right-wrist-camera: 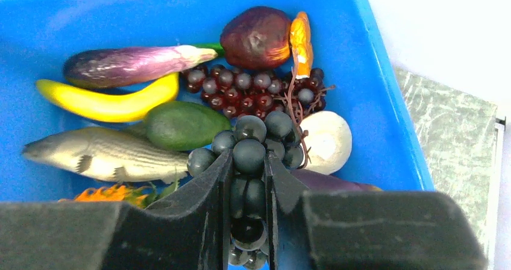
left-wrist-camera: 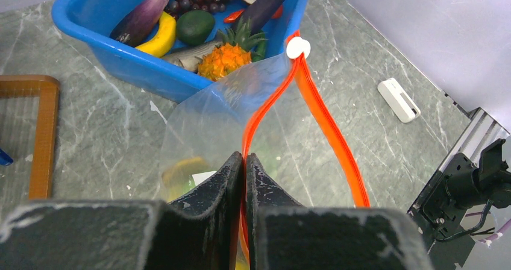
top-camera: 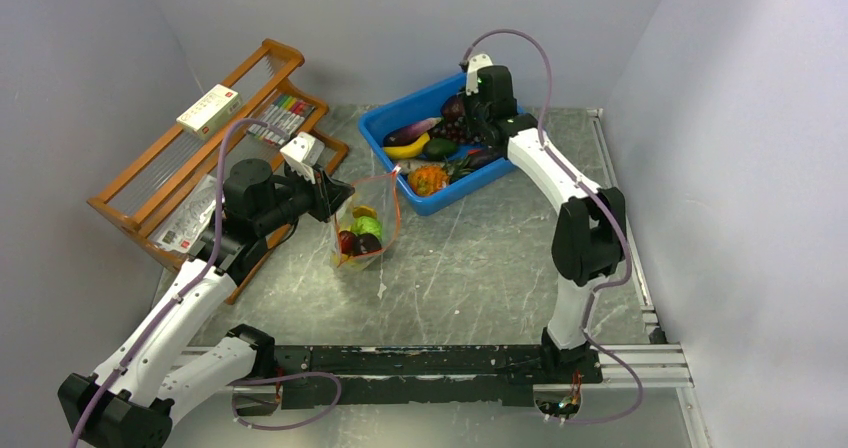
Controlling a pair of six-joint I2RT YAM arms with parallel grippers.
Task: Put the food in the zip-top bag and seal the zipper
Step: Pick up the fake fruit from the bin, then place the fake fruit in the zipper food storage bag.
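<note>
Your left gripper [left-wrist-camera: 243, 161] is pinched on the zipper [left-wrist-camera: 337, 146], holding the zip-top bag [top-camera: 365, 223] upright with its mouth open, near the blue bin [right-wrist-camera: 385, 89]. Your right gripper [right-wrist-camera: 248, 161] is clamped on the dark grape cluster [right-wrist-camera: 256, 138] in the bin. The bag holds food [top-camera: 360, 236]: green, red, possibly yellow, but it's blurry.

Our left pincer [top-camera: 328, 196] holds the zip-top bag [top-camera: 386, 204], food [top-camera: 364, 232] inside, upright on the surface [top-camera: 480, 263]. Our right pincer [top-camera: 468, 116] sits on the grape cluster [top-camera: 452, 128] in the far-edge blue bin [top-camera: 385, 126].
</note>
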